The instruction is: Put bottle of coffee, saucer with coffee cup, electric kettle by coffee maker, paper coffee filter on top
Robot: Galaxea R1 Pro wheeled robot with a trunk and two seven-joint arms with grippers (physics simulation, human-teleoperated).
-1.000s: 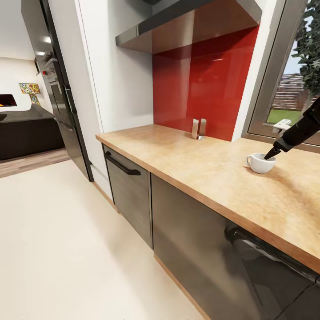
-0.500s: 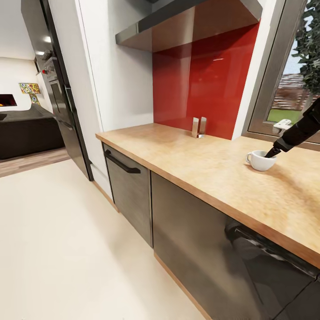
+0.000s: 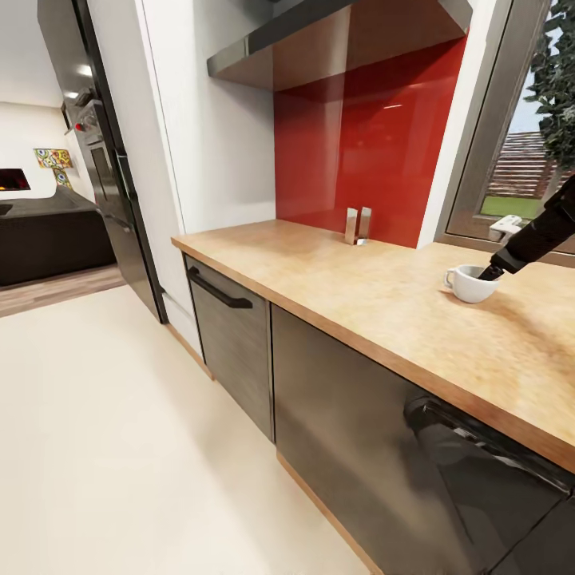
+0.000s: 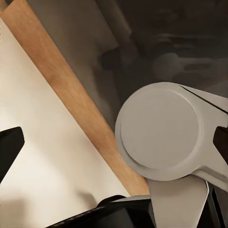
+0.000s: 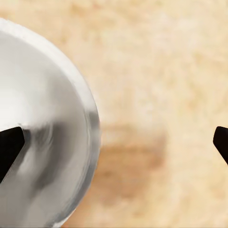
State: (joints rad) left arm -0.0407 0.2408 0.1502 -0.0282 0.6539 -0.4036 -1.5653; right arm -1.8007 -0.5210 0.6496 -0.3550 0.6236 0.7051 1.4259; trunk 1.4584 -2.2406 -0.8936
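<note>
The white coffee cup [image 3: 465, 287] stands on the light wood kitchen countertop [image 3: 359, 295], toward its right end near the window. My right gripper [image 3: 485, 274] reaches down from the right to the cup's rim. In the right wrist view this gripper [image 5: 115, 145] is open, with one fingertip [image 5: 9, 147] over the inside of the cup [image 5: 42, 118] and the other over bare countertop [image 5: 156, 71], so the jaws straddle the cup's wall. My left gripper [image 4: 115, 145] is open and holds nothing, hanging low by the cabinet's wooden toe strip [image 4: 71, 95].
Two small metal shakers [image 3: 357, 226] stand at the red backsplash [image 3: 375, 144] under a steel hood [image 3: 319, 40]. A window [image 3: 519, 160] is at the right, a dark tall appliance column [image 3: 112, 184] at the left. Pale floor [image 3: 120, 439] lies in front of the dark cabinets [image 3: 231, 335].
The head view has tilted slightly, shifting the whole picture. The right gripper stays at the cup's rim and the cup has shifted slightly to the right on the counter.
</note>
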